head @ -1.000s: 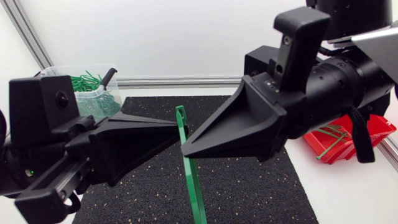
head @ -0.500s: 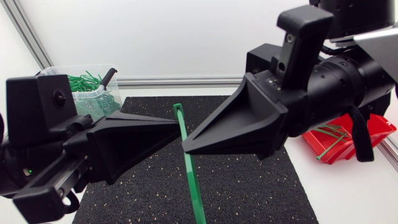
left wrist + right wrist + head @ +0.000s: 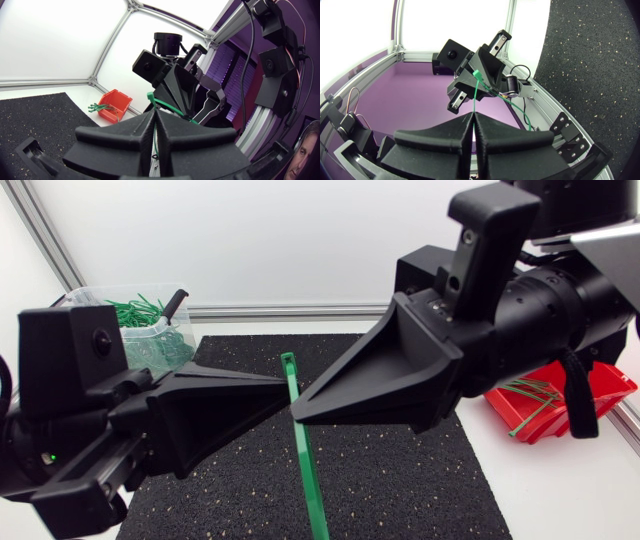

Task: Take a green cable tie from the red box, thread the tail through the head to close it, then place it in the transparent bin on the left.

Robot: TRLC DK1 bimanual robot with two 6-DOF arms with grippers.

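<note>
Left end effector [image 3: 285,387] and right end effector [image 3: 298,416] both clench the green cable tie [image 3: 305,460] above the bench [image 3: 560,500]; likely light, springy, slippery, best pinched near its head

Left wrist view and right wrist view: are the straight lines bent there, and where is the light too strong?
Left wrist view: the frame bars curve strongly, and the white panels behind the red box are washed out. Right wrist view: the same curving, with a glaring white panel beside the black mat. Head view: straight lines, even light.
</note>
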